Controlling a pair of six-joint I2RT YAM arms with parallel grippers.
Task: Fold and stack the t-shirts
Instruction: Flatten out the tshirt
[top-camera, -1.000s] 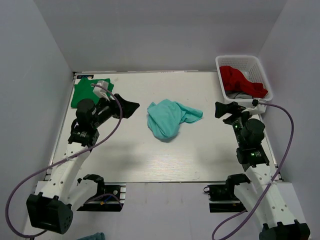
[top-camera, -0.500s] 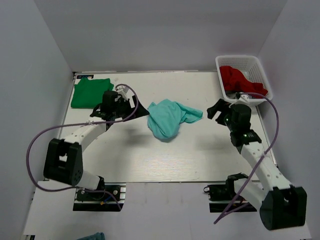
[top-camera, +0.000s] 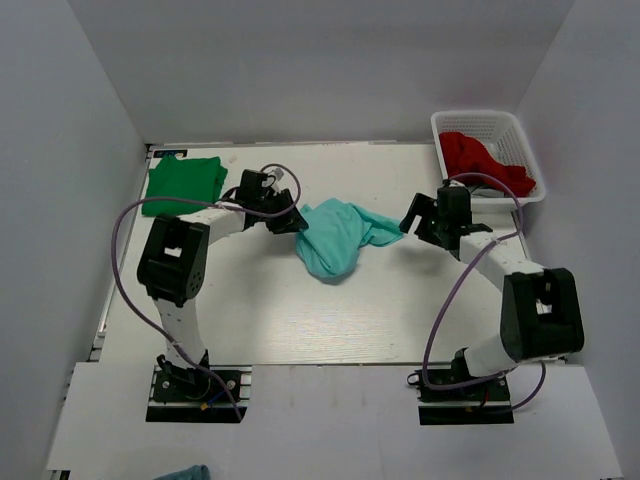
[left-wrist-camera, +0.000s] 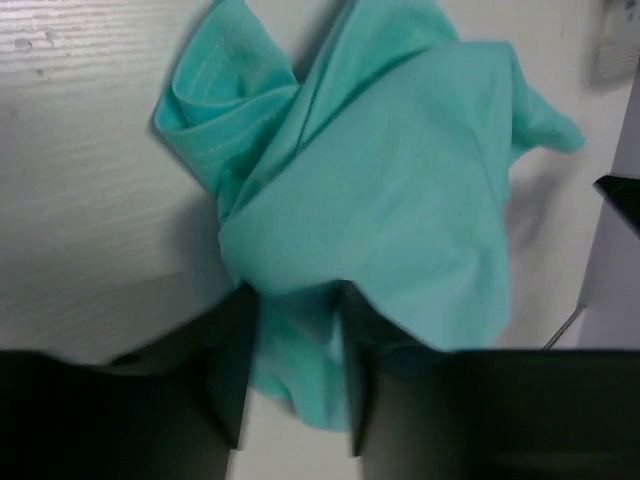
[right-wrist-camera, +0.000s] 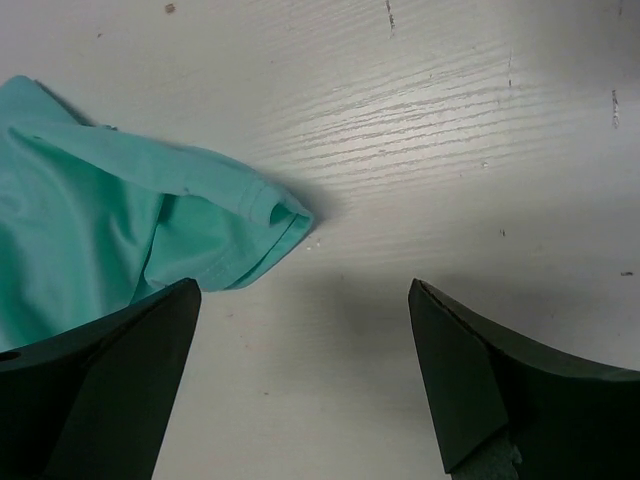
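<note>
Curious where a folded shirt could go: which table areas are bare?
Bare: the table's near half, between the teal shirt and the near edge; the far strip between green shirt and basket. Crowded: the middle, left end effector and right end effector flanking that shirt.

Pale grey walls enclose a white wood-grain table.

A crumpled teal t-shirt lies on the white wooden table, its hemmed end tapering to a rounded tip. The right gripper hangs just short of that tip with its two dark fingers spread wide. One finger is in front of the t-shirt's near edge, the other over bare table well clear of it.
</note>
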